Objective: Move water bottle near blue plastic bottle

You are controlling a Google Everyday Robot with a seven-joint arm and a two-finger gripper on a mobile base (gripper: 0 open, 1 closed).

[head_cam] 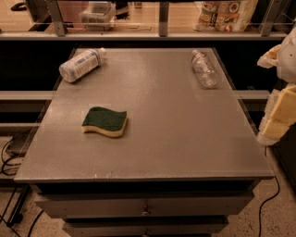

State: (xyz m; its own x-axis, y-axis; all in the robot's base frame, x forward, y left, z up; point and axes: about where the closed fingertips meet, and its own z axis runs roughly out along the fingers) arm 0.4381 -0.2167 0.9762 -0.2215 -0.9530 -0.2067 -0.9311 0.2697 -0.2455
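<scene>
The water bottle (204,68), small, clear and crinkled, lies on its side at the far right of the grey table (175,139). The blue plastic bottle (81,64), fatter, with a pale blue-and-white label and white cap, lies on its side at the far left corner. The two are about a table's width apart. My gripper (279,113) is at the right edge of the view, beyond the table's right side and nearer to me than the water bottle. It touches nothing.
A green-and-yellow sponge (105,121) lies left of the table's middle. A shelf with a clear container (97,14) and a printed bag (225,14) runs behind the table. Cables (9,157) hang at the lower left, and drawers sit under the tabletop.
</scene>
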